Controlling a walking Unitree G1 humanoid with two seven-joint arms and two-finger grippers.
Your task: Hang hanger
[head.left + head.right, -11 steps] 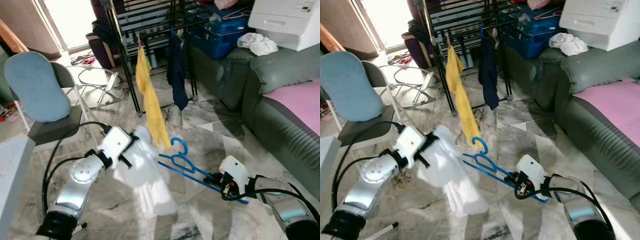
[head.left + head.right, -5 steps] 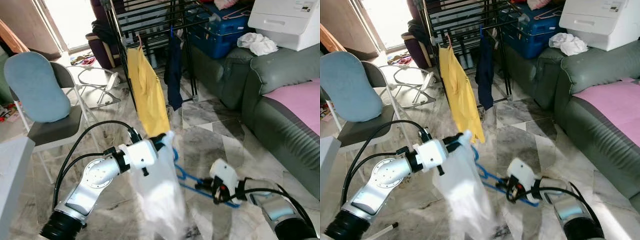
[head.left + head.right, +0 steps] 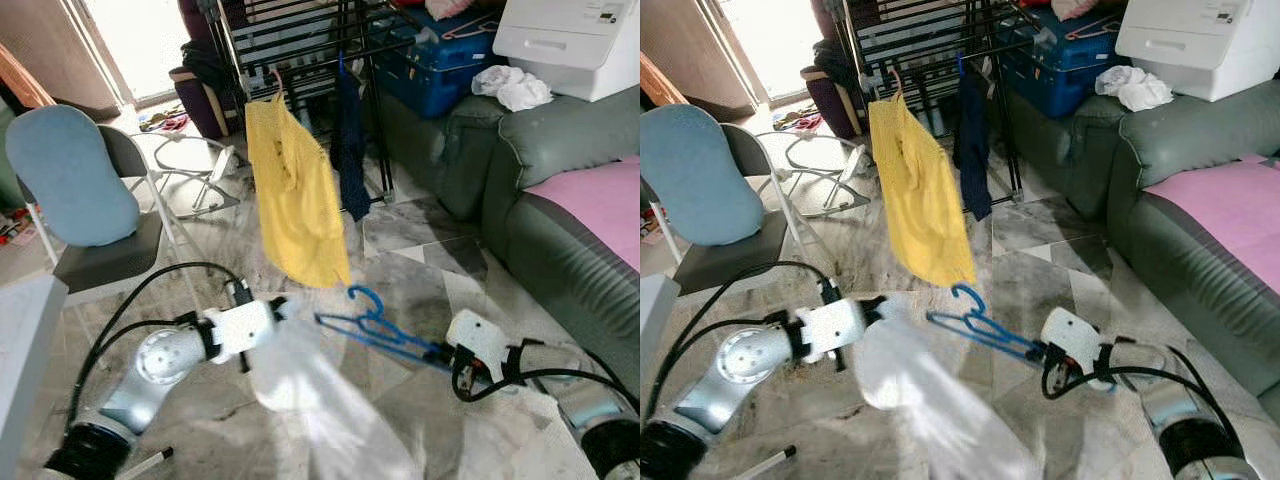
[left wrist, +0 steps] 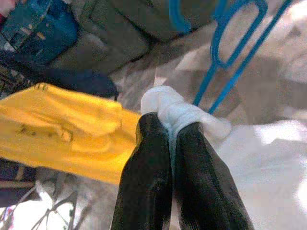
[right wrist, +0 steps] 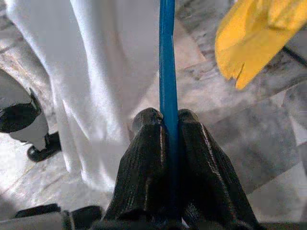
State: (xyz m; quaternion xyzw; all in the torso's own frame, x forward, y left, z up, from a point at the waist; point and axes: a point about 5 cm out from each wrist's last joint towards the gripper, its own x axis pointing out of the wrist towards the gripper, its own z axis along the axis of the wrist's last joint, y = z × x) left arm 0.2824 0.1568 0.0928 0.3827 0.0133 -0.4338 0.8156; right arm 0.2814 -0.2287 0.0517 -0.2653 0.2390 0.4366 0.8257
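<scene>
Hanger (image 3: 375, 325), blue, is pinched by the right gripper (image 5: 165, 125) fingers, while the left gripper (image 4: 169, 129) fingers pinch a white cloth (image 3: 320, 400); no readable writing.

hanger (image 3: 375, 325): blue | garment (image 3: 320, 400): white | shirt (image 3: 295, 205): yellow | sofa (image 3: 560, 230): grey-green
</scene>
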